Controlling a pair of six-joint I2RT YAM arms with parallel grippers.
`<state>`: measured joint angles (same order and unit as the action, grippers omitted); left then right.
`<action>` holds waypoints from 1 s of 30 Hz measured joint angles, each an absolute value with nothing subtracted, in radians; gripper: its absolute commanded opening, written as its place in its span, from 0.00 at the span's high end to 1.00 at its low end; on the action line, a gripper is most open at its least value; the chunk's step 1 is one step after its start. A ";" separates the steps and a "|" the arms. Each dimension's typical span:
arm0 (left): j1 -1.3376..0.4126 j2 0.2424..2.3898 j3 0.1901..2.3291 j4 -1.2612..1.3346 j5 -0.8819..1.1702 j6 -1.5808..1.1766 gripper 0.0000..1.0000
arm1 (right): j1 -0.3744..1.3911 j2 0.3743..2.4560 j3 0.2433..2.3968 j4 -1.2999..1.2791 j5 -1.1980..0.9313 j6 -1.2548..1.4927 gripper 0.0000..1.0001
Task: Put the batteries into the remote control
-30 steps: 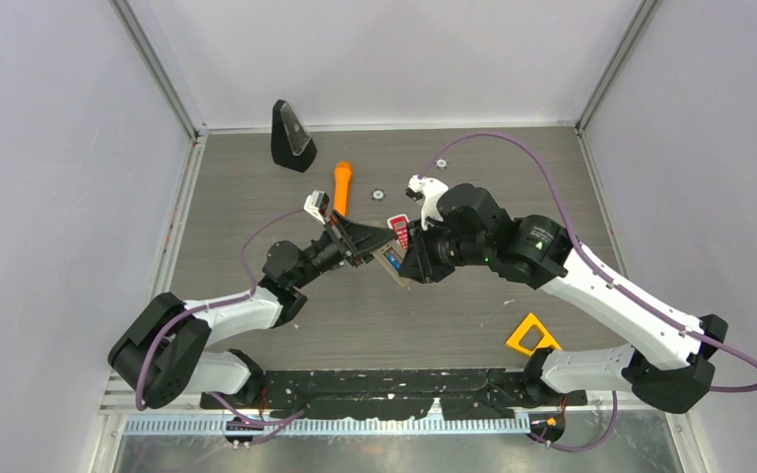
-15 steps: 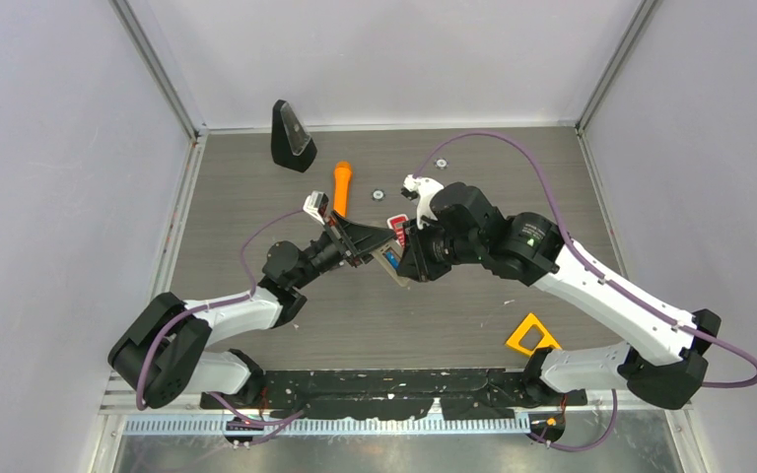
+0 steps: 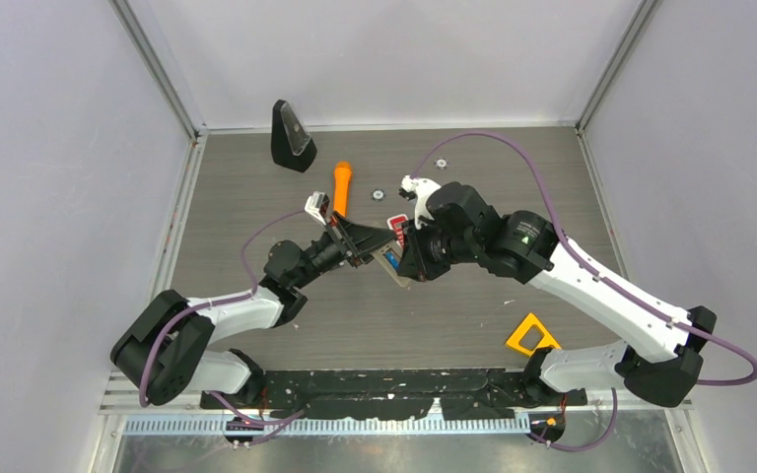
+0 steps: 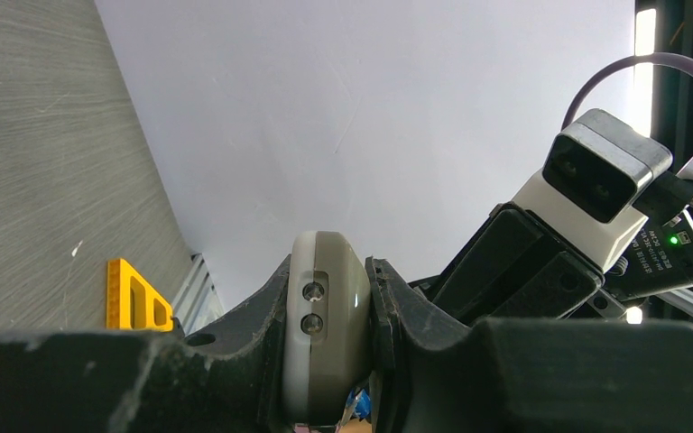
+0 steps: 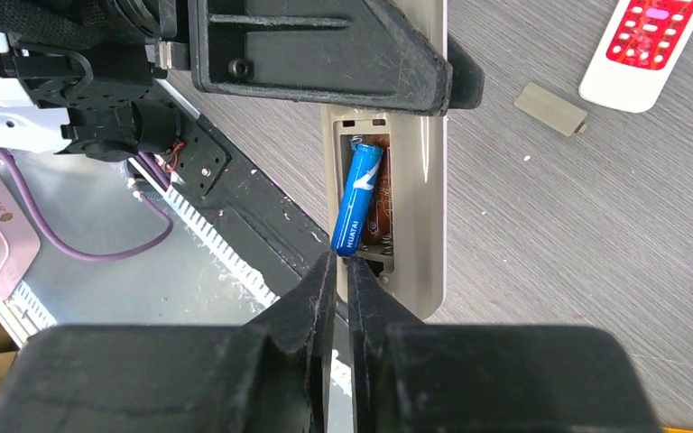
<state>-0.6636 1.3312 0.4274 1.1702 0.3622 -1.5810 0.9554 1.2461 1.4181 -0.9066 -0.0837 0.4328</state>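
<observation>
Left gripper (image 4: 328, 298) clamps the remote control (image 5: 420, 225) edge-on, and just past the nearly-together, empty tips of the right gripper (image 5: 343, 271) one blue battery (image 5: 355, 198) lies tilted in the open bay (image 5: 382, 216), not yet seated, the slot beside it apparently filled.

The left hand (image 4: 327, 302) clamps the grey remote (image 4: 323, 347) end-on — a yellow piece (image 4: 135, 296) lies on the right of the table.
</observation>
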 measured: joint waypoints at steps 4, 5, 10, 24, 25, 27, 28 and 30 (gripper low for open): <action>-0.661 1.331 0.427 1.169 0.365 -1.573 1.00 | 0.955 1.253 1.419 -0.906 -0.083 0.433 0.87; -0.660 1.331 0.427 1.170 0.366 -1.571 1.00 | 0.955 1.255 1.419 -0.906 -0.083 0.433 0.88; -0.659 1.331 0.427 1.169 0.367 -1.564 1.00 | 0.955 1.258 1.419 -0.905 -0.083 0.439 0.89; -0.656 1.331 0.417 1.146 0.362 -1.556 1.00 | 0.955 1.290 1.420 -0.906 -0.086 0.474 0.95; -0.656 1.331 0.416 1.145 0.361 -1.555 1.00 | 0.955 1.294 1.420 -0.906 -0.088 0.478 0.95; -0.655 1.331 0.412 1.142 0.359 -1.554 1.00 | 0.955 1.301 1.420 -0.906 -0.088 0.482 0.95; -0.654 1.331 0.410 1.140 0.358 -1.552 1.00 | 0.955 1.303 1.420 -0.906 -0.089 0.484 0.95; -0.653 1.331 0.407 1.139 0.358 -1.548 1.00 | 0.954 1.309 1.420 -0.907 -0.089 0.488 0.95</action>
